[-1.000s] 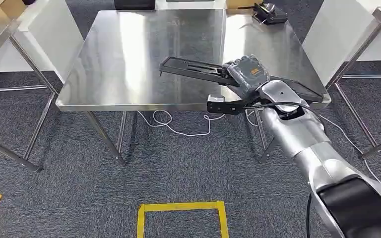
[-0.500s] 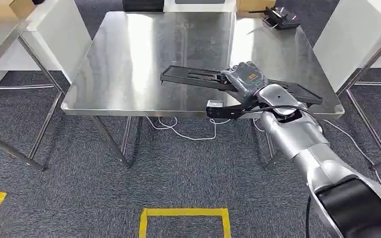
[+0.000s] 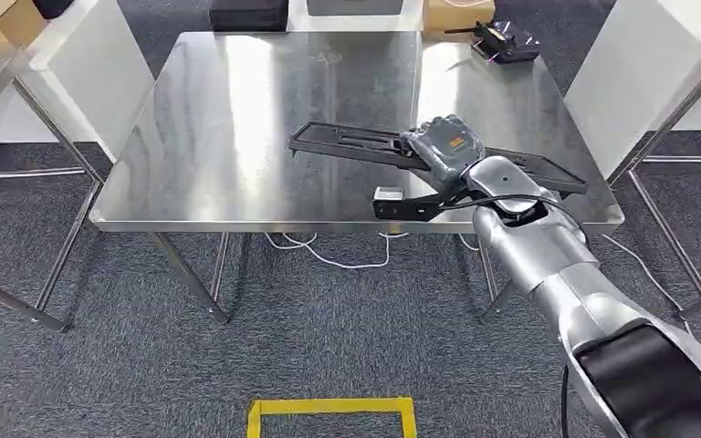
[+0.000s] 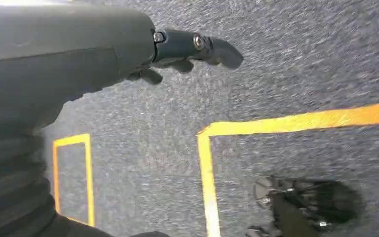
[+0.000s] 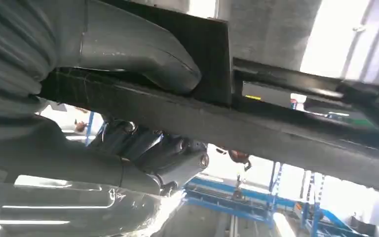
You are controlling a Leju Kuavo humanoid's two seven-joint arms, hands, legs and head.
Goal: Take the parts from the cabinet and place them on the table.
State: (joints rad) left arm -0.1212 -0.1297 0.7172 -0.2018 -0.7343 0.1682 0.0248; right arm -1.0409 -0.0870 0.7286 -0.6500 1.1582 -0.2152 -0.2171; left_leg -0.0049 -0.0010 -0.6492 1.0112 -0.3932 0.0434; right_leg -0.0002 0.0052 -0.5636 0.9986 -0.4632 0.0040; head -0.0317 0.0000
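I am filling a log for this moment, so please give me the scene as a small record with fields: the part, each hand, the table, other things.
part: long flat black part, held over the steel table; contact with the tabletop cannot be told
right hand: right hand grips the part near its middle
left hand: left hand hangs over the carpet, holding nothing
other things: small black device on the table's far right corner; yellow floor marking

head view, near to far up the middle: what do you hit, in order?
Yellow floor marking → white cable → table's near edge → long black part held by right hand → black box.
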